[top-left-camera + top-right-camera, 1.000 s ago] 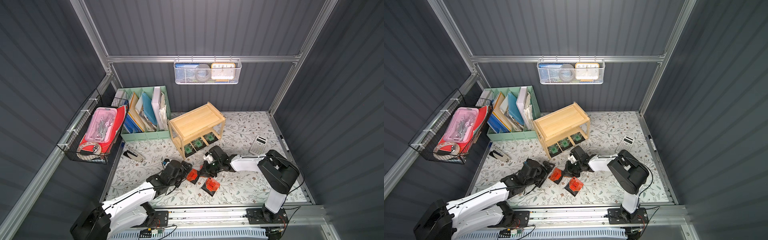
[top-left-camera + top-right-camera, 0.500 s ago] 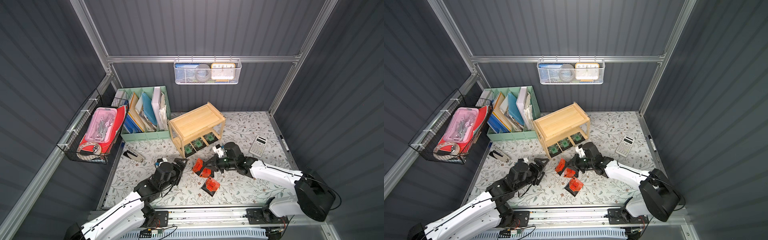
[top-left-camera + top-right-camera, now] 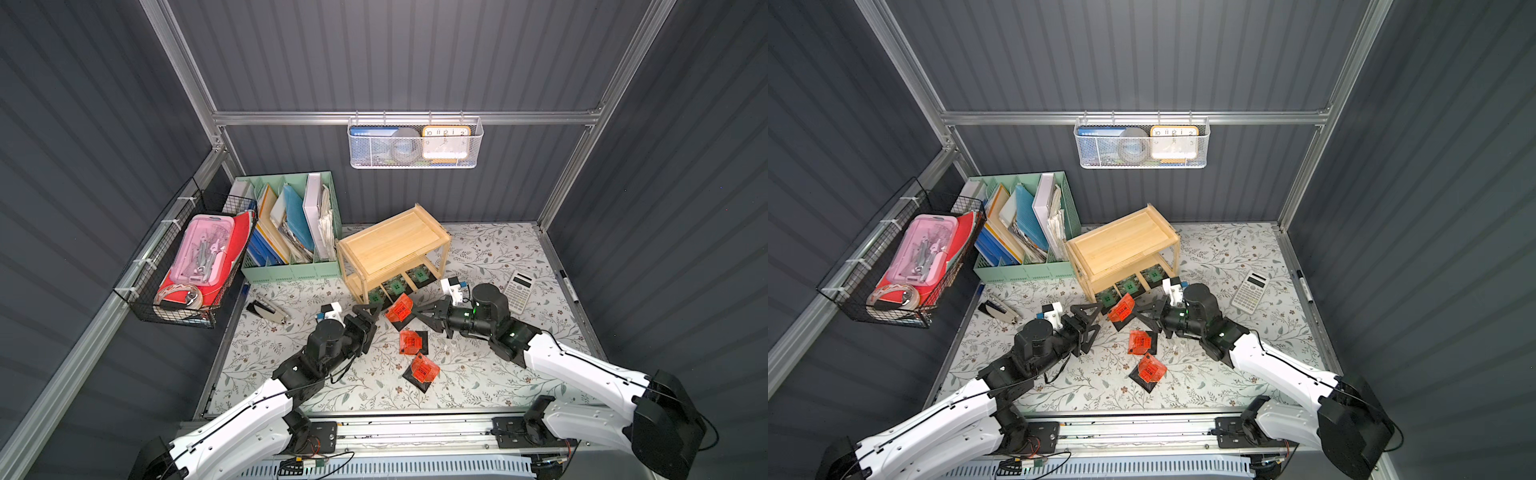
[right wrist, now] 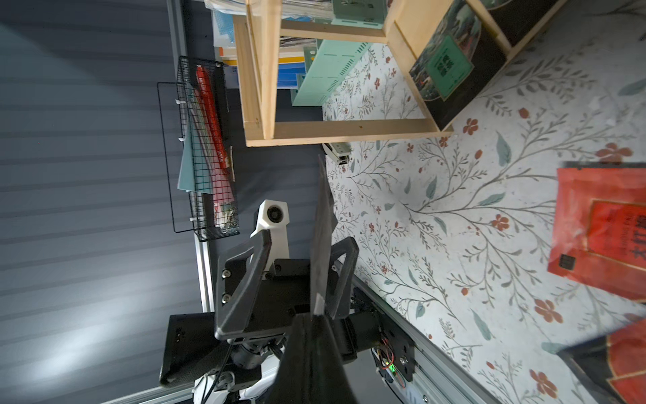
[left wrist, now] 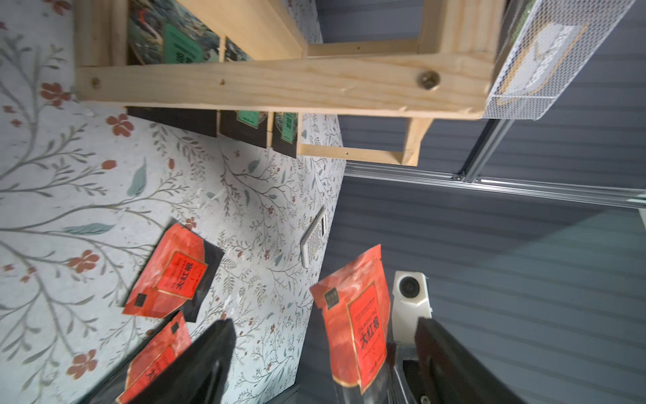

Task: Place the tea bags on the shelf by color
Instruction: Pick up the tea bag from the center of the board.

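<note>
The orange-red tea bag [image 3: 398,308], clamped at its edge by the right gripper [image 3: 420,311] mid-frame in a top view, just before the pale wooden shelf [image 3: 390,243], could slip or twist away if the wide-open left gripper [image 3: 371,318] closes off-centre, since the thin square packet is glossy, crinkled, limp and black-backed.

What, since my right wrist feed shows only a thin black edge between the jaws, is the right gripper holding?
Observer: An orange-red tea bag, shut in the right gripper; the left wrist view shows its coloured front.
Operator: How many greens are shelved?
Observer: Three green tea bags sit in a row on the shelf's lower board.
Operator: And the upper board?
Observer: The upper board carries no bags in both top views.
</note>
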### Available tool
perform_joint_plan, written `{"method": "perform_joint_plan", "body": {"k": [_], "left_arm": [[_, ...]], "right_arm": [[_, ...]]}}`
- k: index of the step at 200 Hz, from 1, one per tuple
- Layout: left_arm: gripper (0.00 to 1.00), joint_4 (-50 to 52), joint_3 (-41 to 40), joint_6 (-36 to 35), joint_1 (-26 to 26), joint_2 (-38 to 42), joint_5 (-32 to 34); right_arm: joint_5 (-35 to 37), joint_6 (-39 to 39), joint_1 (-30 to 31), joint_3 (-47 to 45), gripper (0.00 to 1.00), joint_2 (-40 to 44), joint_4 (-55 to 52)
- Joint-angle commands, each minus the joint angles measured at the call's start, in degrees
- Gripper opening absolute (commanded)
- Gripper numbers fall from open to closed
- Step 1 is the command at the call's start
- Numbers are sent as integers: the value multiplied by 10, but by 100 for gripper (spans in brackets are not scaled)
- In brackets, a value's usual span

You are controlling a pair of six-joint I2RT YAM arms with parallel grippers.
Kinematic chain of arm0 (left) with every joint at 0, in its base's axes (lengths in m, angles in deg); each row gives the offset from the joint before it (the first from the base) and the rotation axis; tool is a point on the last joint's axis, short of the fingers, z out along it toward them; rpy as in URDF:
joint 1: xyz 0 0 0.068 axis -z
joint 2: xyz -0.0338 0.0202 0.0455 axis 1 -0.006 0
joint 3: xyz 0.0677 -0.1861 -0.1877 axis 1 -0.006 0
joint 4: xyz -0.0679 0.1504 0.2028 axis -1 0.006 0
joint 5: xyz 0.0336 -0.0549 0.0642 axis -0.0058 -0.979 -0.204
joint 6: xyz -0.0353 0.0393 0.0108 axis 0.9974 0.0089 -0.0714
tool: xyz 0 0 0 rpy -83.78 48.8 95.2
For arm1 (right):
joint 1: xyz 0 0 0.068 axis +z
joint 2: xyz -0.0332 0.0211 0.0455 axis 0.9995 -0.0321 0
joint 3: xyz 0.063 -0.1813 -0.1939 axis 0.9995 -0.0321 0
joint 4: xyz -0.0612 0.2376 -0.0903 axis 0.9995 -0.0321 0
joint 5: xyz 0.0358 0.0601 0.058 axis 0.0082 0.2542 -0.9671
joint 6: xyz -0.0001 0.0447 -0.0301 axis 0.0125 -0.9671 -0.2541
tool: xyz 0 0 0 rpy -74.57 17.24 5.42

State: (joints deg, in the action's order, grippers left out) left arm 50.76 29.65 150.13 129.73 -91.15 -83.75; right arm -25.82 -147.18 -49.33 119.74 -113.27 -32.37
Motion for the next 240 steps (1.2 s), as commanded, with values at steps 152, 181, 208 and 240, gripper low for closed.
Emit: {"method": "perform_joint_plan", "body": {"k": [152, 181, 208, 240], "left_arm": [[36, -118, 45, -47, -4, -67, -56], [28, -115, 58, -52, -4, -81, -64], [20, -94, 70, -59, -4, -78, -59], [10, -69, 74, -65, -4, -66, -48]], "right_arm": [[10, -41, -1, -42, 0, 63, 47], [9, -41, -1, -43, 0, 63, 42], [12, -39, -2, -43, 0, 66, 34], [22, -30, -1, -39, 0, 71, 19]]}}
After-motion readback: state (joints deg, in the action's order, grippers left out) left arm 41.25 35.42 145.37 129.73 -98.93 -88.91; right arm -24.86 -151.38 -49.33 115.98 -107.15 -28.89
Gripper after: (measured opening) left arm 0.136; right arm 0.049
